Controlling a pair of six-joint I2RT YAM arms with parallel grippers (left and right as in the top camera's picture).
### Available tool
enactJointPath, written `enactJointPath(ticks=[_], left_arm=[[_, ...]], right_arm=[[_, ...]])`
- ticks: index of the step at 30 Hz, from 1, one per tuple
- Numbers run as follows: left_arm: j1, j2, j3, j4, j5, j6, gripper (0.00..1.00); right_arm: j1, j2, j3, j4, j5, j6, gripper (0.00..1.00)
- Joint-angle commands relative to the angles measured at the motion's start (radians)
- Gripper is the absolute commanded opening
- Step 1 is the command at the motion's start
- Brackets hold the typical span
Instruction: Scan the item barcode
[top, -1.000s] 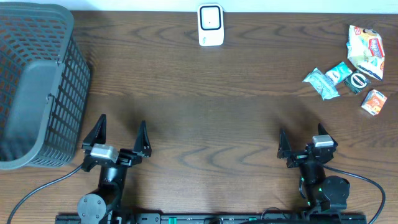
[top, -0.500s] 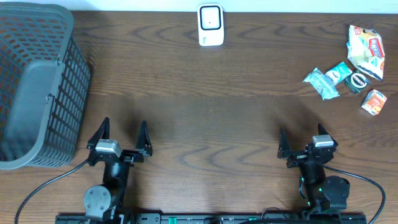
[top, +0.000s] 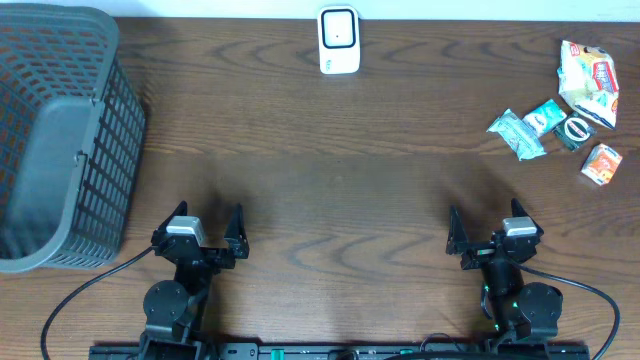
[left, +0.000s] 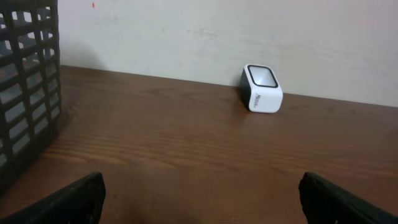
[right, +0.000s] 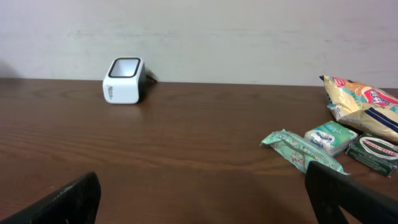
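White barcode scanner (top: 339, 40) standing upright at the counter's (top: 350, 170) far middle edge, well apart from the far-right cluster of yellow snack bag (top: 587, 80), green wrapper (top: 517, 133), teal packet (top: 546, 117), dark packet (top: 575, 130) and orange box (top: 601, 164).

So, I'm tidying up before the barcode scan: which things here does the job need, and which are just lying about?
Needed for the job:
- white scanner at the far edge
- candidate items on the right: snack bag, green packet, small orange box

Just lying about:
- grey basket on the left, probably not needed for the scan itself
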Motion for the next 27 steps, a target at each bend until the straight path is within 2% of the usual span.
enactJointPath(ticks=[1, 13, 27], left_arm=[[0.005, -0.009, -0.003, -0.047, -0.014, -0.005, 0.98], [0.004, -0.009, -0.003, -0.071, -0.009, -0.005, 0.98], [0.005, -0.009, -0.003, -0.070, 0.005, 0.075, 0.98]], right_arm=[[0.009, -0.006, -0.001, -0.004, 0.008, 0.018, 0.99], [0.009, -0.006, -0.002, -0.004, 0.008, 0.018, 0.99], [0.009, -0.006, -0.001, -0.005, 0.008, 0.018, 0.99]])
